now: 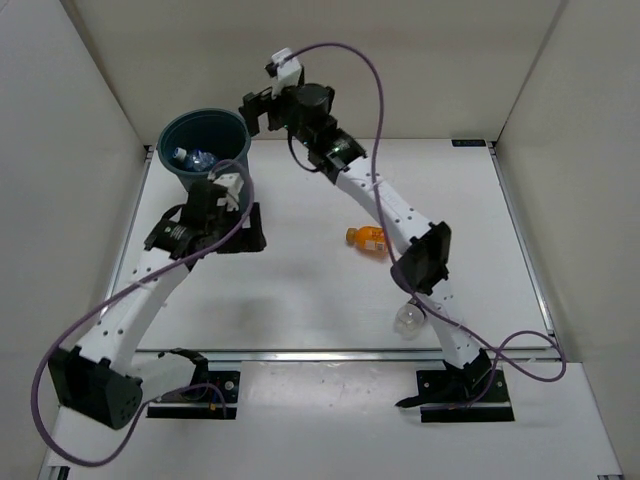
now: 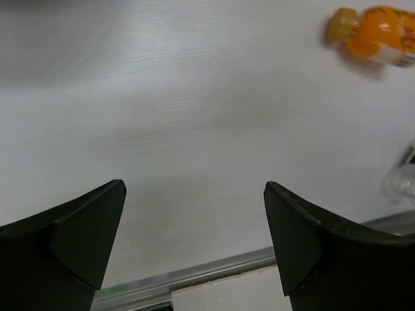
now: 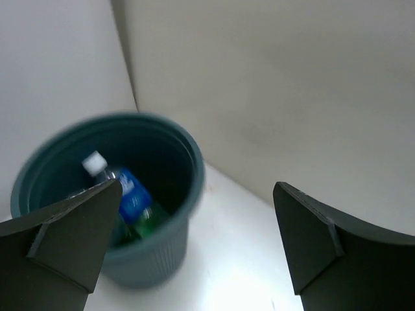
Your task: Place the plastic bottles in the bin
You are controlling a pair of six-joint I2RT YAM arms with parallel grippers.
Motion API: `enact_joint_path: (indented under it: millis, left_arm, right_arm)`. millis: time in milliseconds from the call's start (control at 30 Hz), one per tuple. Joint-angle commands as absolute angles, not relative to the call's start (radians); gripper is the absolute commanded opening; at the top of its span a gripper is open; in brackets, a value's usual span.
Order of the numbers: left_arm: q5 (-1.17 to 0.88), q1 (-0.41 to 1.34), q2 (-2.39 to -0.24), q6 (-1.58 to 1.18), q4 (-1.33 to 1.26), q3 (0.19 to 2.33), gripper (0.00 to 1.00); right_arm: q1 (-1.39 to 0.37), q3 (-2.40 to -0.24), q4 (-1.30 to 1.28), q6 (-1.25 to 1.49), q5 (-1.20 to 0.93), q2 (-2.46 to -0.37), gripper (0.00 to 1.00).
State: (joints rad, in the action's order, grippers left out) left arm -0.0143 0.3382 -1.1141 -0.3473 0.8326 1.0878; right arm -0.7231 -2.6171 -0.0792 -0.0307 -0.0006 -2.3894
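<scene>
The dark teal bin point(image 1: 172, 168) stands at the table's far left. Inside it lie a clear bottle with a blue label point(image 3: 130, 193) and one with a green label point(image 3: 148, 220). My right gripper point(image 1: 254, 113) hangs open just right of the bin's rim point(image 3: 194, 170), holding nothing. A stubby orange bottle point(image 1: 367, 239) lies on its side mid-table, also at the left wrist view's top right point(image 2: 379, 34). Another clear bottle point(image 1: 409, 319) lies near the front, partly under the right arm. My left gripper point(image 1: 254, 230) is open and empty, in front of the bin.
White enclosure walls point(image 1: 100, 90) close in on the left, back and right. A metal rail point(image 1: 330, 353) runs along the table's near edge, seen too in the left wrist view point(image 2: 194, 272). Purple cables point(image 1: 375, 85) loop above both arms.
</scene>
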Motion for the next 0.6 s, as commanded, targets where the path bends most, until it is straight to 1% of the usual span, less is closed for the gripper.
enact_joint_path:
  millis: [0, 33, 100, 167, 200, 233, 267, 300, 367, 400, 467, 500, 567]
  left_arm:
    - [-0.02, 0.432, -1.205, -0.224, 0.873, 1.23, 0.98]
    - [-0.056, 0.44, -1.232, -0.216, 0.868, 1.261, 0.99]
    - [-0.102, 0.439, -1.282, -0.187, 0.845, 1.299, 0.99]
    - [-0.114, 0.477, -1.351, -0.155, 0.839, 1.345, 0.98]
    - [-0.112, 0.492, -1.376, -0.141, 0.842, 1.385, 0.99]
    - [-0.12, 0.52, -1.426, -0.114, 0.845, 1.437, 0.99]
    - [-0.115, 0.55, -1.487, -0.088, 0.854, 1.469, 0.99]
    - [-0.132, 0.563, -1.518, -0.06, 0.861, 1.53, 0.99]
    - [-0.185, 0.61, -1.647, -0.017, 0.868, 1.618, 0.99]
    - [-0.196, 0.62, -1.679, 0.0, 0.876, 1.679, 0.98]
    - [-0.291, 0.655, -1.782, 0.101, 0.862, 1.755, 0.99]
    - [-0.31, 0.669, -1.804, 0.183, 0.868, 1.762, 0.99]
    - [-0.482, 0.672, -1.868, 0.34, 0.838, 1.787, 0.99]
  right_arm:
    - [-0.629, -2.539, -0.438, 0.05, 0.096, -2.154, 1.0]
    - [-0.573, -2.473, -0.472, 0.093, 0.012, -2.104, 0.99]
    - [-0.493, -2.381, -0.578, 0.184, -0.069, -2.035, 1.0]
    - [-0.442, -2.278, -0.713, 0.193, -0.005, -1.961, 0.99]
    - [-0.421, -2.204, -0.769, 0.186, 0.106, -1.91, 0.99]
    - [-0.394, -2.109, -0.781, 0.193, 0.161, -1.857, 0.99]
    - [-0.382, -2.068, -0.816, 0.208, 0.176, -1.821, 0.99]
    - [-0.338, -1.96, -0.837, 0.251, 0.166, -1.754, 0.99]
    - [-0.211, -1.706, -0.815, 0.315, 0.041, -1.637, 1.0]
    - [-0.171, -1.628, -0.763, 0.352, 0.008, -1.541, 0.99]
    - [-0.03, -1.372, -0.686, 0.37, -0.168, -1.357, 0.99]
    - [-0.006, -1.32, -0.675, 0.374, -0.199, -1.323, 0.99]
    - [0.13, -1.226, -0.681, 0.361, -0.244, -1.202, 0.99]
